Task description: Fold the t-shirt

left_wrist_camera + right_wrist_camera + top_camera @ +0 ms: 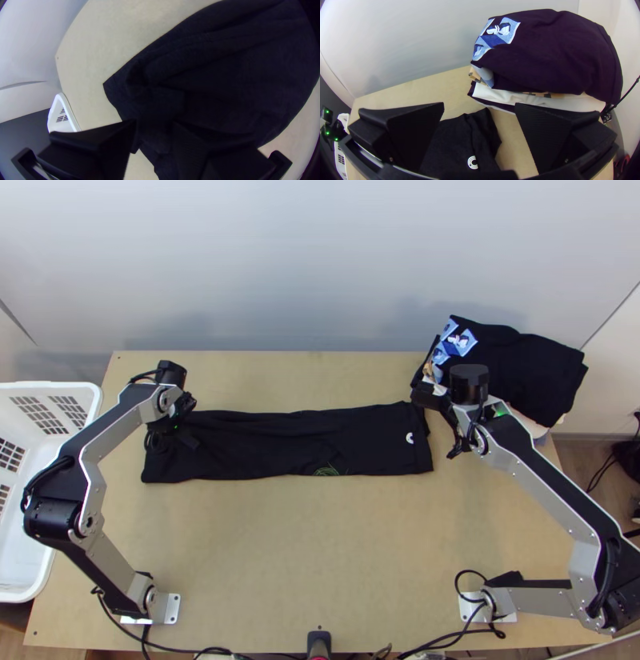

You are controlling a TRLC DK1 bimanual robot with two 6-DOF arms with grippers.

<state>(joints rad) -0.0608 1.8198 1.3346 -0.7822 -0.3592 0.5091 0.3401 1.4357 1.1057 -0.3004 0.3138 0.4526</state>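
A black t-shirt lies in a long folded strip across the table, with a small white logo near its right end. Over the strip's left end is my left gripper. In the left wrist view, the shirt has shallow creases, and dark cloth shows between the parted fingers of the left gripper. My right gripper is beside the strip's right end, near the clothes pile. Seen from the right wrist, the shirt shows between the fingers of the wide-open right gripper, which holds nothing.
A pile of folded clothes rests at the table's back right, black cloth with a blue print on top. A white basket stands left of the table. Bare wood runs in front of the shirt, and cables lie along the near edge.
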